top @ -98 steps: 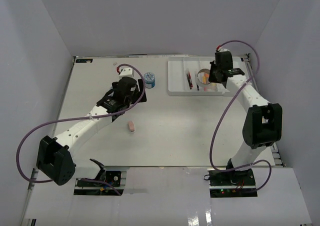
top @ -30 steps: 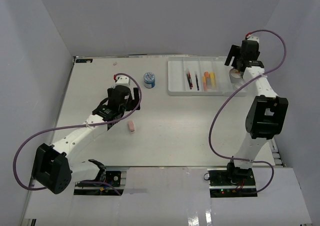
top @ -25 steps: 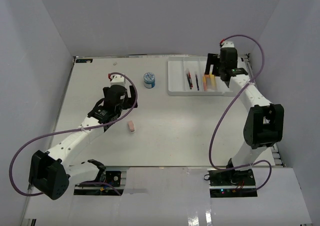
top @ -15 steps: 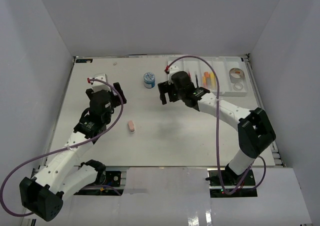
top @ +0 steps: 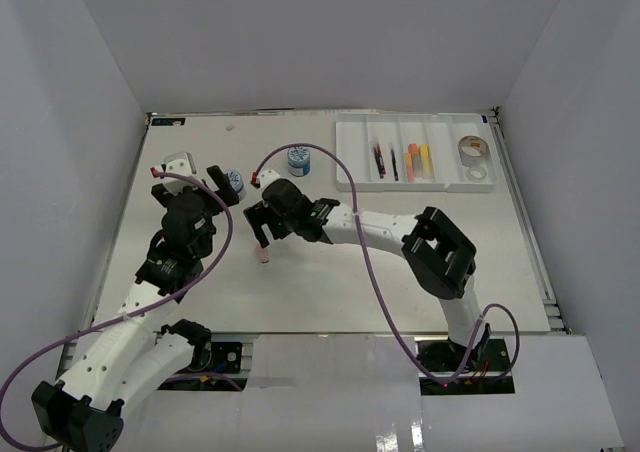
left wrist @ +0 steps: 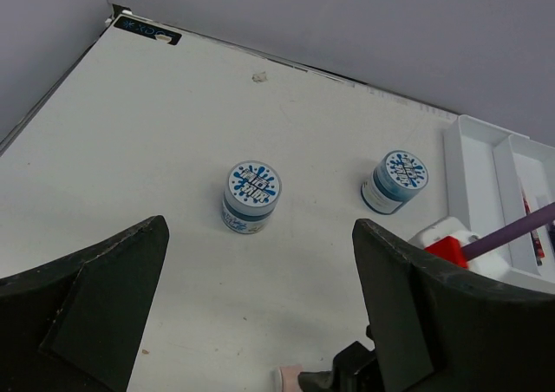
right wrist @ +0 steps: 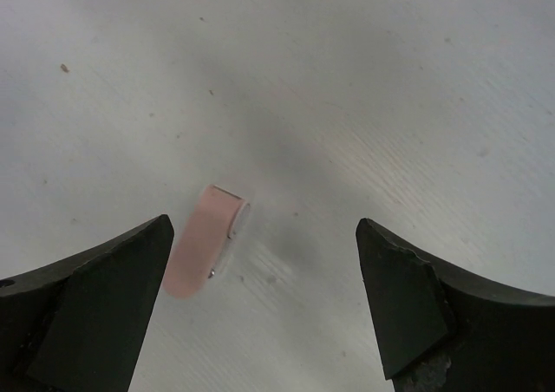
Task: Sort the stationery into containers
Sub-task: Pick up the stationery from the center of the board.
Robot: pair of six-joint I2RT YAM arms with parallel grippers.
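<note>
While the right gripper [right wrist: 263,262] hangs over the table [top: 330,272] with its jaws spread wide, the pink eraser [right wrist: 201,251] lies flat on the surface between the two fingers, closer to the finger on the left of the wrist view and apart from both. Nothing is gripped. In the overhead view this eraser sits well to the left of the white tray [top: 350,184] and nearer the arm bases than the tray. The left gripper [left wrist: 258,262] is likewise fully spread and holds nothing; it stands farther left of the tray than the right gripper. Two jars with blue-patterned lids stand upright on the table: the first jar [top: 298,160] is just left of the tray's left wall, and the second jar [top: 235,180] is farther left of the tray, near the left gripper. Inside the tray, a red pen [top: 378,159] and a black pen [top: 394,164] lie lengthwise in the left compartments, the marker sticks [top: 411,162] lie side by side toward the middle, and two tape rolls [top: 473,149] lie flat in the rightmost compartment.
</note>
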